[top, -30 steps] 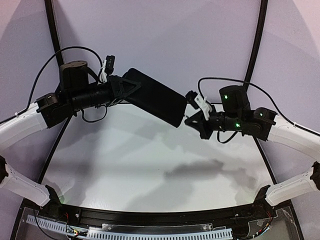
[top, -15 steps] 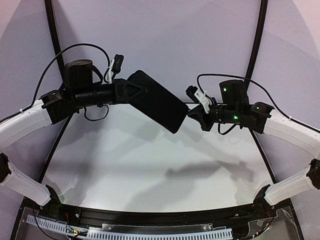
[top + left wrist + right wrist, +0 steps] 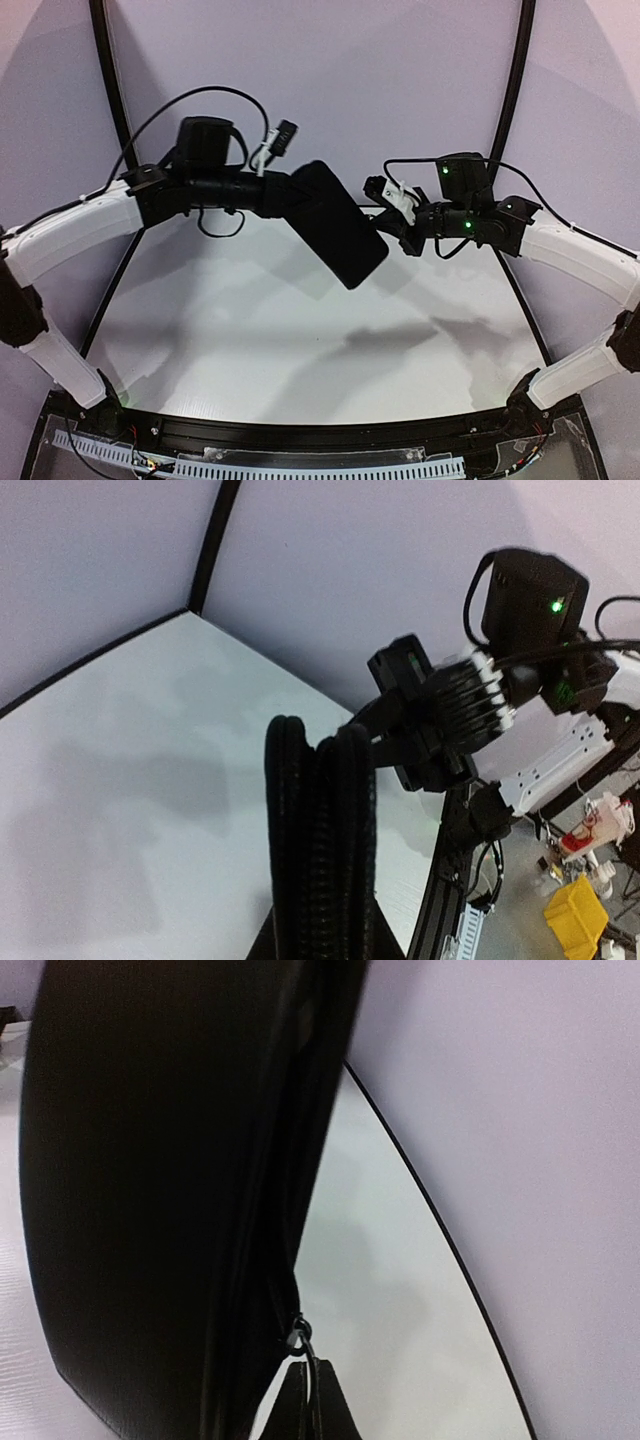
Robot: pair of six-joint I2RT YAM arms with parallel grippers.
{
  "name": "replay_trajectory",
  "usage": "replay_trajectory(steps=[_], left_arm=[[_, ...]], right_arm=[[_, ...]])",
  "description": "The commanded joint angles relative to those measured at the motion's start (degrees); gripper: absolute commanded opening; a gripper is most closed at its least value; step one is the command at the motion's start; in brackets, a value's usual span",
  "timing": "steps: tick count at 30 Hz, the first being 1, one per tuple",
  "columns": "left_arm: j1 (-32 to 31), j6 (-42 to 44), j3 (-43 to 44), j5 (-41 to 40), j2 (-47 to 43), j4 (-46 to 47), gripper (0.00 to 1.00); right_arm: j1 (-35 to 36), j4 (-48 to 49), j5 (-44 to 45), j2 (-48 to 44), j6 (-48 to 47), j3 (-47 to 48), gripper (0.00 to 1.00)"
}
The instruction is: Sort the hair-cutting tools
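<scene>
1. While the zip case (image 3: 340,225) hangs tilted above the table (image 3: 250,330), the left gripper (image 3: 292,192) clamps its upper end, with the arm stretched rightward.
2. No scissors or combs show in any view. They are probably inside the case, so opening it looks like the step in hand.
3. The right gripper (image 3: 385,207), on an arm reaching leftward, meets the case's edge with its jaws narrowed on the zip pull (image 3: 298,1340). The next move calls for a steady draw along that edge.

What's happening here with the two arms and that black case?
The left gripper holds the black zip case in the air above the table. The right gripper is at the case's edge by the zipper pull, probably to unzip it; whether it has gripped is unclear. No scissors or combs are in view.
</scene>
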Motion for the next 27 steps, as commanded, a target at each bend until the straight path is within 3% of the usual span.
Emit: replay_trajectory(steps=[1, 17, 22, 27], left_arm=[[-4.34, 5.08, 2.54, 11.56, 5.60, -20.72, 0.01], [-8.58, 8.03, 9.05, 14.75, 14.87, -25.07, 0.01], [-8.91, 6.57, 9.09, 11.58, 15.32, -26.46, 0.01], [-8.84, 2.15, 7.67, 5.55, 14.01, -19.83, 0.01]], right_arm=[[-1.84, 15.56, -0.51, 0.08, -1.35, 5.95, 0.00], [1.55, 21.58, -2.13, 3.72, -0.17, 12.06, 0.00], [1.79, 21.24, 2.38, 1.69, 0.81, 12.58, 0.00], [2.35, 22.49, 2.79, -2.60, 4.77, 8.70, 0.00]])
